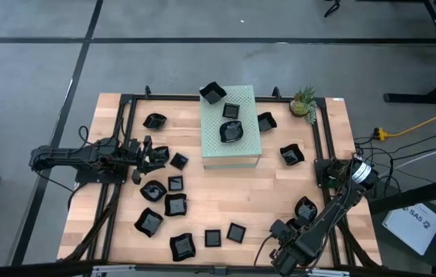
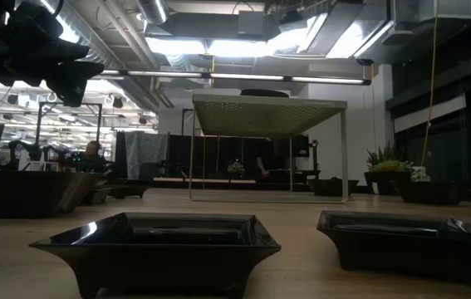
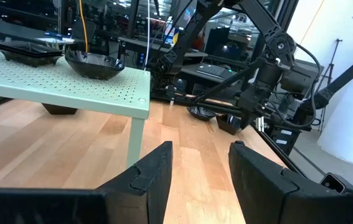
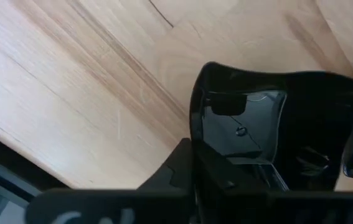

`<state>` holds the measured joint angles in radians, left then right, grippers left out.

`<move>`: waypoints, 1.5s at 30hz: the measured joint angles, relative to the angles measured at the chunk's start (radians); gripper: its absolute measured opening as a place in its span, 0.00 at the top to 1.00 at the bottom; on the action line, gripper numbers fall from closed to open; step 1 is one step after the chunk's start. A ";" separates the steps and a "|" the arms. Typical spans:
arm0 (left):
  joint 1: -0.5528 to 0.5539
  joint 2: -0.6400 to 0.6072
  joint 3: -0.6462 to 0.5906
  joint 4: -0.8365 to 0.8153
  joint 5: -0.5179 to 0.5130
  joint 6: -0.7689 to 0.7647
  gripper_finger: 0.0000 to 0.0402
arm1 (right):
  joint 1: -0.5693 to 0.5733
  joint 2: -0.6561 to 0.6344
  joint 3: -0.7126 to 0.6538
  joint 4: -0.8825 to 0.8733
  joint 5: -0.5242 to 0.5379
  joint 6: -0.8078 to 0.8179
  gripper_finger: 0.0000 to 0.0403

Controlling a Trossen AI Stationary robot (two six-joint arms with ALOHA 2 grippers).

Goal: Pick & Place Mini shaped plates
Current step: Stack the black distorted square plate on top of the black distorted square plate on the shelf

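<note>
- Two claws: your right claw (image 4: 226, 180) is clamped on a black dish (image 4: 257, 124) near the worktop's (image 1: 256, 204) front right corner.
- Your left claw (image 3: 198, 171) hangs partly open, empty, near the left edge.

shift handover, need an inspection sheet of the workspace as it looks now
surface: wooden table, dark frame rails.
job's things: black mini plates scattered on the table; three on the green perforated box.
clutter: small plant at far right corner.
grippers: left gripper open, over the left side; right gripper shut on a plate near the front right edge.
cables: yellow cable on floor, right.
surroundings: grey floor; room behind.
</note>
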<state>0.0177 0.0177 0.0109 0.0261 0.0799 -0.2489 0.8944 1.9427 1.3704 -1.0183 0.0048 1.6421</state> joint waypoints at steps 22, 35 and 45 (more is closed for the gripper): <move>0.000 0.000 0.000 0.000 0.000 0.000 0.62 | -0.049 0.000 0.370 -0.356 0.374 -0.266 0.99; 0.000 0.000 0.000 0.000 0.000 0.000 0.62 | -0.197 0.000 0.591 -0.415 0.598 -0.693 0.99; 0.000 0.000 0.000 0.000 0.000 0.000 0.62 | -0.346 0.000 0.644 -0.323 0.633 -1.130 0.99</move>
<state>0.0177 0.0174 0.0109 0.0261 0.0799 -0.2489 0.5488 1.9423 2.0147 -1.3412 0.6380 0.5124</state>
